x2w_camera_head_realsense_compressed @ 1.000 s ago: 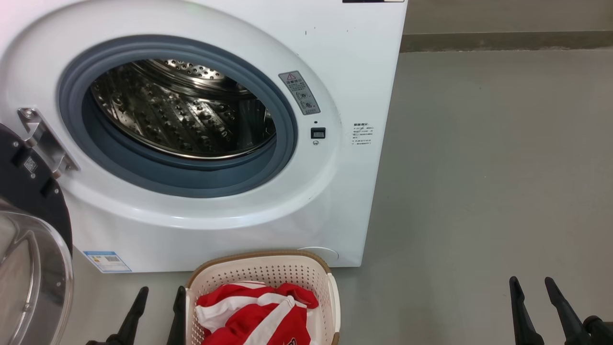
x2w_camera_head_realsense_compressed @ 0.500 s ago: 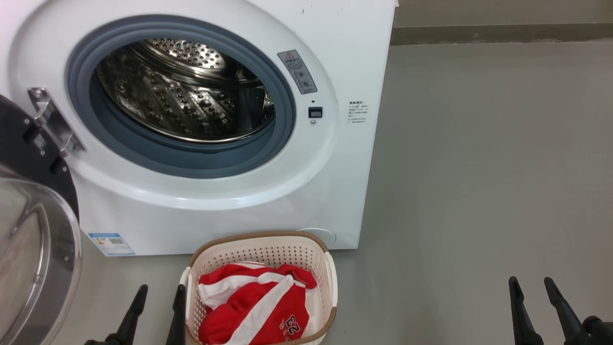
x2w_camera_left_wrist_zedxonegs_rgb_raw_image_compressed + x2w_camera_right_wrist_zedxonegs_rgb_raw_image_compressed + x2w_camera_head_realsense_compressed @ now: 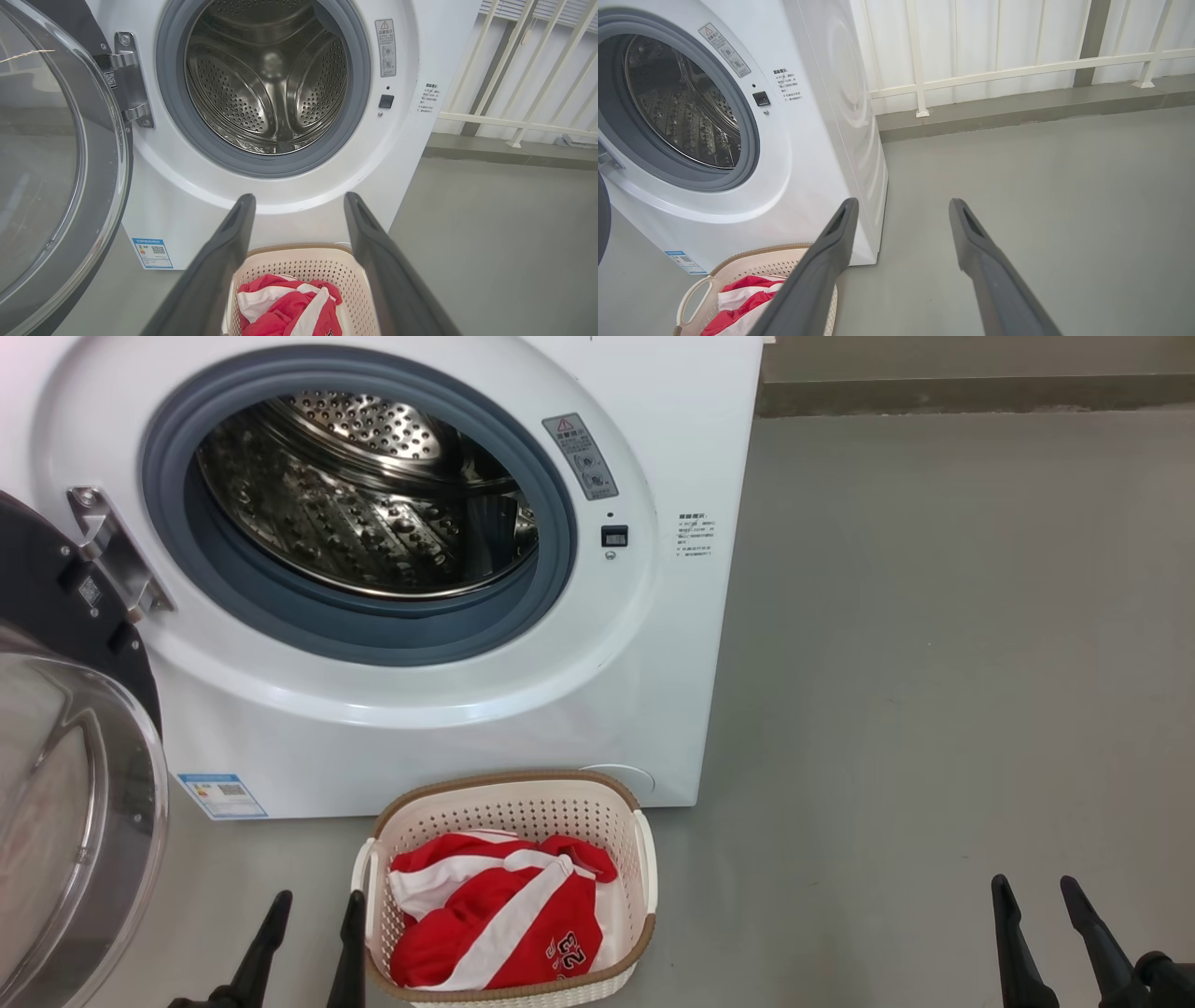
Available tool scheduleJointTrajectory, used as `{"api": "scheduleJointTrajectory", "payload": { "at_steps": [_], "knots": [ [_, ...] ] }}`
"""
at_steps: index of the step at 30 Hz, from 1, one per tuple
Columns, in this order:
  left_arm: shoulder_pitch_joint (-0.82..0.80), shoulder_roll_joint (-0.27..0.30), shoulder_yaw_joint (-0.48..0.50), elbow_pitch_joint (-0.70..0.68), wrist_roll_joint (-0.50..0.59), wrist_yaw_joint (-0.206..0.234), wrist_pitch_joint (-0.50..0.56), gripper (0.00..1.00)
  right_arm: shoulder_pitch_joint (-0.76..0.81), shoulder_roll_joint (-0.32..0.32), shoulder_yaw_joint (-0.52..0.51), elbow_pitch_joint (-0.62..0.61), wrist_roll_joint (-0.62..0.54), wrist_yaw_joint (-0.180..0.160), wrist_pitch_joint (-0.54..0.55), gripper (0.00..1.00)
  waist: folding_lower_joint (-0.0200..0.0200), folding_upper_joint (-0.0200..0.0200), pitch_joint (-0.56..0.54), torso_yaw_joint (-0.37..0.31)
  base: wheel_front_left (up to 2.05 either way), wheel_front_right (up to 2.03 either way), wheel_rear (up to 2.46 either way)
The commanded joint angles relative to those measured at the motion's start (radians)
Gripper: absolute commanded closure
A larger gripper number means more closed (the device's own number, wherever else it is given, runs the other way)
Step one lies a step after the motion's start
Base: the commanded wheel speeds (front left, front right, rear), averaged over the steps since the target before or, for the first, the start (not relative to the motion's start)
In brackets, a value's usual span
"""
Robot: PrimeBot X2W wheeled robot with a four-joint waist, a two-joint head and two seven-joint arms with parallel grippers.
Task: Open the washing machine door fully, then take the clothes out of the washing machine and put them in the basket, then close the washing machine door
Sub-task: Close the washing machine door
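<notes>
Your left gripper (image 3: 317, 903) is spread wide and holds nothing. The basket (image 3: 509, 778) sits just to its right, with the red-and-white clothes (image 3: 485, 924) piled inside. Ahead of it the washing machine (image 3: 672, 439) stands open, its door (image 3: 79, 784) swung out on the gripper's left. Your right gripper (image 3: 1034, 889), also spread and empty, hangs well apart over the grey floor (image 3: 934, 663).

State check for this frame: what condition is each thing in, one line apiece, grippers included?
washing machine door, swung wide open on its hinge
washing machine, open, no clothes visible in its drum
basket, upright on the floor in front of the machine, holding clothes
clothes, bunched inside the basket
left gripper, open, empty
right gripper, open, empty
</notes>
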Motion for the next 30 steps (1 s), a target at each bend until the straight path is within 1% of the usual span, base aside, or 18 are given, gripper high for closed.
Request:
{"api": "scheduleJointTrajectory", "payload": {
  "at_steps": [1, 10, 15, 21, 26, 30],
  "knots": [
    [-0.012, 0.007, 0.026, -0.029, -0.006, -0.006, -0.012, 0.00, -0.012, -0.014, 0.026, -0.028, -0.011, 0.006, -0.006, 0.00, 0.0000, 0.0000, 0.000, 0.001, 0.00, 0.00, 0.00],
    [-0.017, 0.006, 0.033, -0.022, -0.002, -0.006, -0.012, 0.00, -0.031, -0.021, 0.046, -0.021, -0.013, 0.006, -0.006, 0.00, 0.0000, 0.0000, 0.002, 0.010, 0.00, 0.00, 0.00],
    [-0.019, 0.005, 0.041, -0.010, 0.003, -0.006, -0.012, 0.00, -0.057, -0.027, 0.077, -0.012, -0.013, 0.006, -0.006, 0.00, 0.0000, 0.0000, -0.002, 0.039, 0.00, 0.00, 0.00],
    [-0.017, 0.004, 0.051, -0.003, 0.001, -0.006, -0.012, 0.00, -0.076, -0.032, 0.104, -0.002, -0.012, 0.006, -0.006, 0.00, 0.0000, 0.0000, -0.003, 0.104, 0.00, 0.00, 0.00],
    [-0.010, 0.003, 0.057, 0.008, -0.021, -0.005, -0.012, 0.00, -0.080, -0.036, 0.115, 0.004, -0.011, 0.006, -0.006, 0.00, 0.0000, 0.0000, -0.004, 0.176, 0.00, 0.00, 0.00],
    [0.001, 0.003, 0.047, 0.011, -0.033, 0.003, -0.012, 0.00, -0.080, -0.038, 0.123, 0.011, -0.011, 0.006, -0.006, 0.00, 0.0000, 0.0000, -0.009, 0.241, 0.00, 0.00, 0.00]
  ]
}}
